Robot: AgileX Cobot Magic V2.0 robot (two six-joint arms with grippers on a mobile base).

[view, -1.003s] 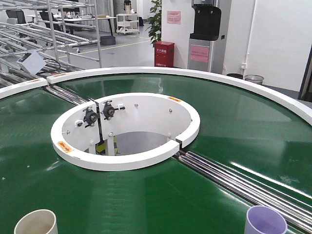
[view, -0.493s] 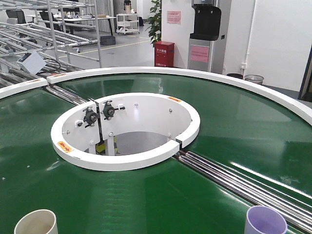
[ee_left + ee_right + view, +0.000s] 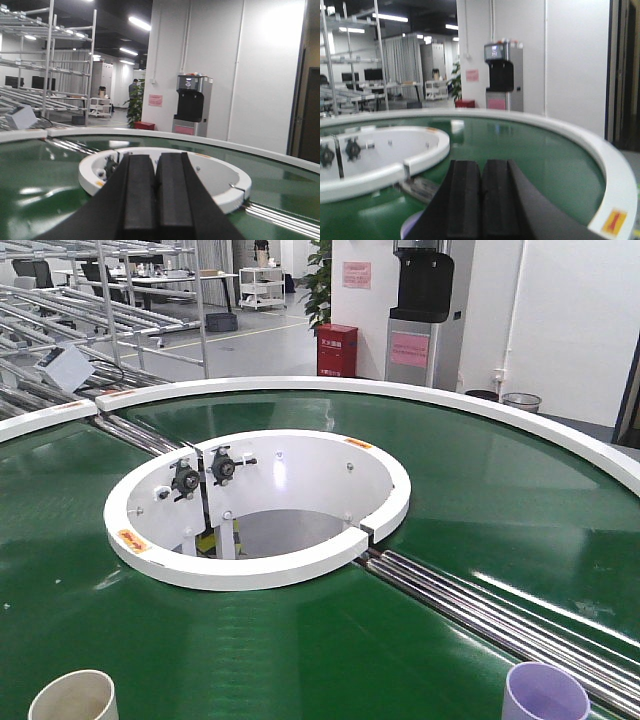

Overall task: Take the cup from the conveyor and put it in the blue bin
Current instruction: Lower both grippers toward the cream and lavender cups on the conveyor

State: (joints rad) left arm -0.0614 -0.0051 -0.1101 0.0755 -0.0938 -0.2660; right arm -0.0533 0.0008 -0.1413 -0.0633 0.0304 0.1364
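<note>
A cream cup [image 3: 73,698] stands on the conveyor's green belt [image 3: 300,640] at the bottom left of the front view. A lavender cup [image 3: 545,693] stands at the bottom right, beside the steel rollers [image 3: 480,610]; its rim shows in the right wrist view [image 3: 412,225] just left of and below my right gripper. My left gripper [image 3: 155,162] is shut and empty, held above the belt facing the white inner rim [image 3: 215,195]. My right gripper [image 3: 481,167] is shut and empty. The blue bin is out of view. Neither gripper shows in the front view.
The white inner ring [image 3: 260,565] surrounds a hole with bearings and brackets. The white outer rim [image 3: 560,435] curves at the right. Beyond stand a water dispenser [image 3: 425,310], a red box [image 3: 337,350], a plant and metal racks [image 3: 90,300].
The cream cup has not moved. The lavender cup and everything else look unchanged.
</note>
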